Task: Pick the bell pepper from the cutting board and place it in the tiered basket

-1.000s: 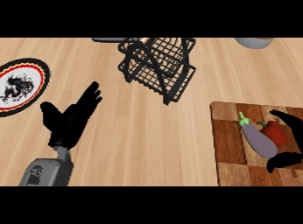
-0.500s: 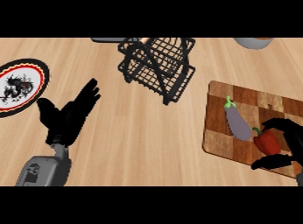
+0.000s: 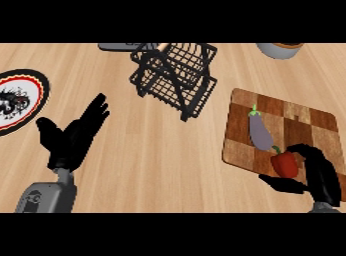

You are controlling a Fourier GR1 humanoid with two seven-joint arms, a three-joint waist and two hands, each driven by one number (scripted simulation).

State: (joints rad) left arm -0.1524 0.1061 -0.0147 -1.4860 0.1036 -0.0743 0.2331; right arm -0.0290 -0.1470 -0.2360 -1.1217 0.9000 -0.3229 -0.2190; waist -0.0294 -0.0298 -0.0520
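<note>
1. The right hand (image 3: 320,175) comes in at about 5 o'clock, over the near end of the cutting board (image 3: 294,112).
2. Its fingers (image 3: 309,152) curve around the far and right side of the bell pepper (image 3: 284,163), while the thumb (image 3: 281,185) reaches under the near side. The pepper sits in that curl, fingers and thumb not yet closed on it.
3. The bell pepper is red with a green stem and lies at the near part of the cutting board; whether it is lifted off the wood cannot be told.
4. An eggplant (image 3: 260,131), grey-purple with a green cap, lies on the board just beyond the pepper at 12 o'clock from it, its near end close to the pepper's stem.
5. The left hand (image 3: 71,139) shows at about 8 o'clock above the wooden tabletop (image 3: 154,165), fingers (image 3: 95,111) straight and slightly spread, pointing toward 1 o'clock, holding nothing.
6. The tiered basket (image 3: 174,76), black wire, stands on the tabletop at about 12 o'clock, well apart from both hands.
7. A round plate (image 3: 10,100) with a red and black rim lies at 9 o'clock, beside the left hand.
8. A bowl (image 3: 281,50) is cut off at the top edge near 1 o'clock.
</note>
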